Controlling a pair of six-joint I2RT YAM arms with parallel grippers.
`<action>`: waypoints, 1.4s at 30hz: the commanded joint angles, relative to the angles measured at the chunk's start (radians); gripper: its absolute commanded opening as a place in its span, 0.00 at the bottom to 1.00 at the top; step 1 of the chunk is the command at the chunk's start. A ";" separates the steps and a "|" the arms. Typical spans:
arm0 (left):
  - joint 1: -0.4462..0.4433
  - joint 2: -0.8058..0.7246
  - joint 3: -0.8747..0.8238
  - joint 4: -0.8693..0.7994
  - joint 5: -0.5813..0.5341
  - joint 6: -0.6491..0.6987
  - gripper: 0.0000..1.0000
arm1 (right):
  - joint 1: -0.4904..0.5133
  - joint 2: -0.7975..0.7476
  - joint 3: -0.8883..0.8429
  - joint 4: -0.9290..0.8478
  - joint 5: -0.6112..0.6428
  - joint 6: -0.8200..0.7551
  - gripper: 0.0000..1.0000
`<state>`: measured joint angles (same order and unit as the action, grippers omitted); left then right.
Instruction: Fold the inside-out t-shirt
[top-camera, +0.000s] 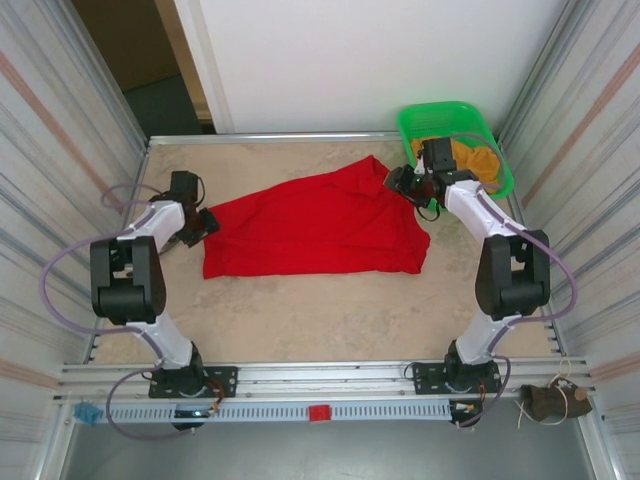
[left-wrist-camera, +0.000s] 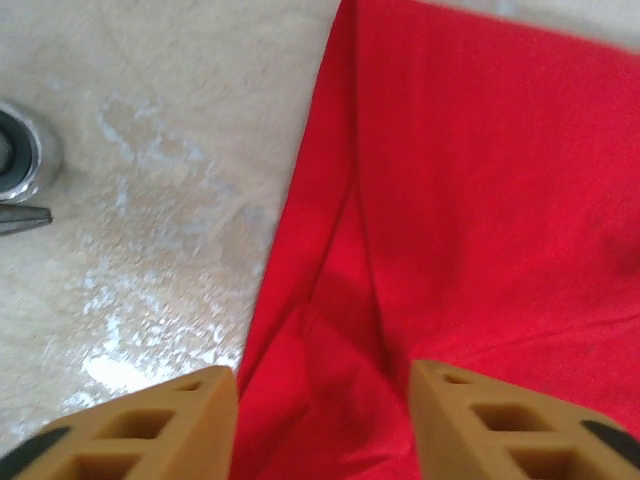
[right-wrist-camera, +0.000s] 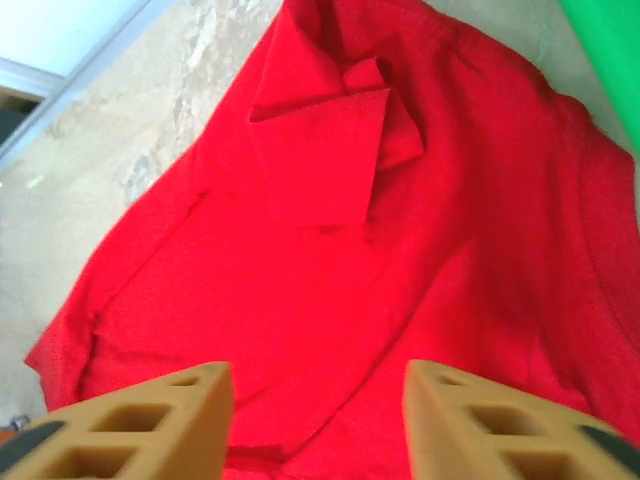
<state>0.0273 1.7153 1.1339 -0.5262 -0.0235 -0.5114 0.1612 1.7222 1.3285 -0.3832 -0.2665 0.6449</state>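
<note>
The inside-out t-shirt (top-camera: 310, 228) lies mostly flat in the middle of the table, bright red, with a bunched peak at its far right corner. My left gripper (top-camera: 203, 222) hovers at the shirt's left edge. In the left wrist view its tan fingers (left-wrist-camera: 150, 425) stand apart over a creased red edge (left-wrist-camera: 340, 330), with nothing between them. My right gripper (top-camera: 403, 182) sits at the shirt's far right corner. Its fingers (right-wrist-camera: 150, 425) are also apart above the red cloth (right-wrist-camera: 330, 250), where a small folded flap (right-wrist-camera: 345, 140) shows.
A green basket (top-camera: 412, 124) holding an orange-yellow cloth (top-camera: 478, 160) stands at the back right, close to the right arm. Corrugated walls close in both sides. A metal fitting (left-wrist-camera: 22, 155) shows at the left wrist view's left edge. Sandy bare table (top-camera: 330, 310) lies in front of the shirt.
</note>
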 joint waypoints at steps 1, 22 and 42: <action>0.006 -0.041 0.045 -0.015 -0.014 0.039 0.56 | -0.005 -0.082 -0.001 -0.017 -0.018 -0.049 0.54; -0.087 -0.482 -0.527 0.064 -0.040 -0.311 0.61 | -0.066 -0.423 -0.628 -0.012 0.023 -0.051 0.55; -0.057 -0.282 -0.418 0.122 -0.071 -0.171 0.00 | -0.068 -0.306 -0.648 0.051 0.012 -0.054 0.00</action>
<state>-0.0448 1.4307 0.6880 -0.4049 -0.0776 -0.7204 0.0982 1.4265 0.6960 -0.3210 -0.2569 0.6121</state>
